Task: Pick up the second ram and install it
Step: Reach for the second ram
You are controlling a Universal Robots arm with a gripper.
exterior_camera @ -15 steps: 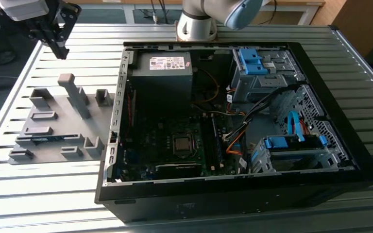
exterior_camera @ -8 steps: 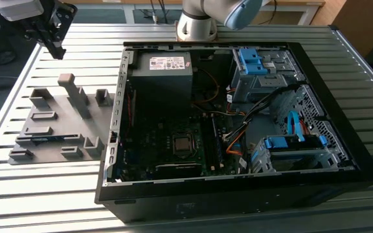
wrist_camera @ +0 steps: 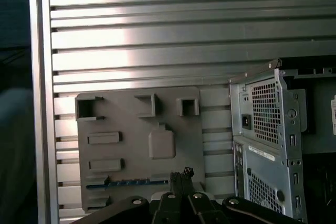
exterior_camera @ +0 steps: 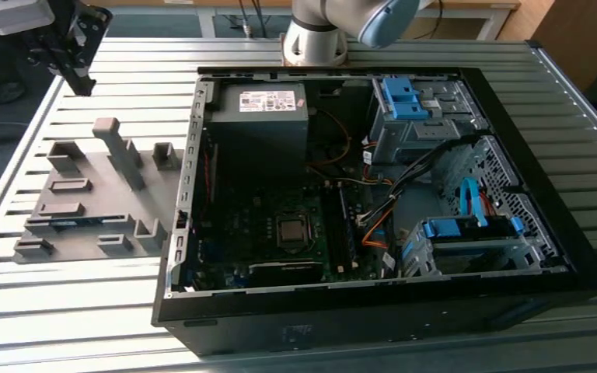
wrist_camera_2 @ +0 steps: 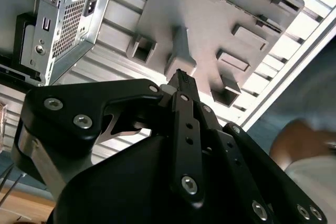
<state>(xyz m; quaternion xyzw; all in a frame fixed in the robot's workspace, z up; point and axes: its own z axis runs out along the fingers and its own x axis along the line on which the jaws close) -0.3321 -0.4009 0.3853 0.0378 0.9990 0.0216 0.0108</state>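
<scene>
The pincer (exterior_camera: 81, 82), closed together and empty, is hovering above the grey holder (exterior_camera: 96, 211). Picking the second ram (wrist_camera: 128, 183) probably calls for opening first.

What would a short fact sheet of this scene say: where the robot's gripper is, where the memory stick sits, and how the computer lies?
gripper: shut, holding nothing, hovers above the table, apart from the tray
second ram: thin strip lying in a slot of the grey holder tray, untouched
PC case: open, on its side, on the exterior view's right of the tray
table: slatted metal
</scene>
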